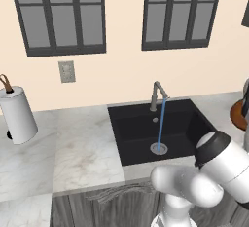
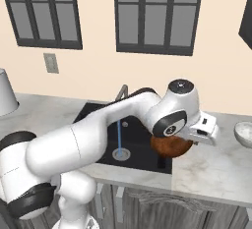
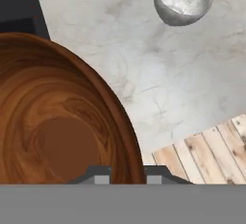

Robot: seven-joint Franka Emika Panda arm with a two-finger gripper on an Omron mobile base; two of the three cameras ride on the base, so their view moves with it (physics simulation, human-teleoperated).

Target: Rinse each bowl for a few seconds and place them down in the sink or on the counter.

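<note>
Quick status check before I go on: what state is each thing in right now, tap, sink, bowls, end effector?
tap: running, water streaming to the drain.
sink: no bowl inside.
brown bowl: held, lifted over the sink's right edge and the counter.
end effector: shut on the brown bowl's rim.
grey bowl: upright on the counter, apart from the brown bowl.

Paper towel roll, wall outlet, silvery bowl.
</note>
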